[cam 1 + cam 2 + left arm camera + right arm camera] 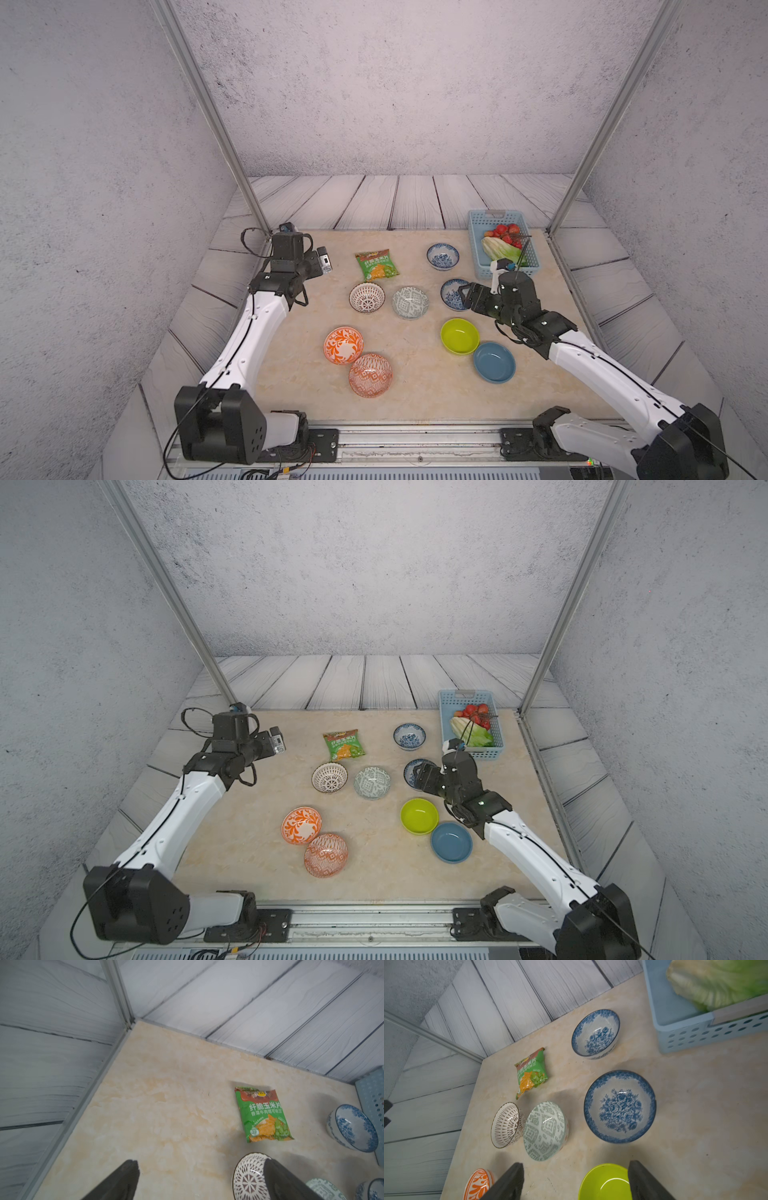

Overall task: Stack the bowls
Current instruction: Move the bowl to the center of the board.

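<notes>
Counter (419,399) carries eight upright bowls, each on its own. At the far side a blue floral bowl (443,256) stands just beside the light-blue basket (475,245) (it holds leafy greens (500,249) and red fruit (508,230)). Nearer, a second blue floral bowl (449,291) is partly covered in both top views by the right end effector (575,1180); its fingers (508,1182) stand apart in the right wrist view, pinching nothing, with bare counter and the rim of the lime-green bowl (459,336) showing between them. The lime-green bowl touches the plain blue bowl (494,362) at the rim; mid-counter the grey geometric bowl (410,302) sits just beside the white latticed bowl (366,297), with a green snack bag (376,265) lying flat just beyond them; toward the robot's left, the orange scroll-patterned bowl (343,345) and the orange diamond-patterned bowl (370,375) touch rim to rim. The left end effector (199,1178) hangs over the far left of the counter, spread wide and holding nothing; one finger overlaps the latticed bowl in the left wrist view.
</notes>
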Robot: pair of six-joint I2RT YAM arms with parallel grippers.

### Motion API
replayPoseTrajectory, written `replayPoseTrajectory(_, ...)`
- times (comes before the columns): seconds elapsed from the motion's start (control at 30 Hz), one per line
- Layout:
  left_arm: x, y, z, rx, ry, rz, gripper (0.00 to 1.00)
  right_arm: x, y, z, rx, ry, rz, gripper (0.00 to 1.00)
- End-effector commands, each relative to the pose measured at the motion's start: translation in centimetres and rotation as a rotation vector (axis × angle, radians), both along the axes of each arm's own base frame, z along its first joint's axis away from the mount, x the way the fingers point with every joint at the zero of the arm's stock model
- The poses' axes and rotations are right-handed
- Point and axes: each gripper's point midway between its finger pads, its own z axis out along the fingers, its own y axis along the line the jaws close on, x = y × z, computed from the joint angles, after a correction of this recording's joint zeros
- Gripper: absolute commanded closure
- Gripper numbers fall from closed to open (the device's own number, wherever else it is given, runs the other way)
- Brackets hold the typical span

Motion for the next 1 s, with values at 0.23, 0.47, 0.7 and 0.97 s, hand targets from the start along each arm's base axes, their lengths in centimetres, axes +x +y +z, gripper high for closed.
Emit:
replayPoseTrajectory(0.23, -0.5, -5.1, -6.3, -0.194, 0.236, -0.212, 0.03, 0.4, 0.2, -2.0, -0.089, 0.067, -0.025, 0.21)
replayPoseTrajectory(0.47, -1.7, -7.5, -11.8, -0.183, 0.507, -0.239, 0.32, 0.4, 1.3, -2.1, -0.118, 0.061, 0.016, 0.23)
replayPoseTrajectory(0.7, -1.9, -9.1, -14.3, -0.180, 0.562, -0.252, 0.36, 0.3, 1.8, -2.1, -0.139, 0.052, 0.031, 0.24)
replayPoseTrajectory(0.97, -1.7, -9.5, -16.3, -0.189, 0.640, -0.246, 0.47, 0.3, 2.1, -2.1, -0.147, 0.049, 0.039, 0.26)
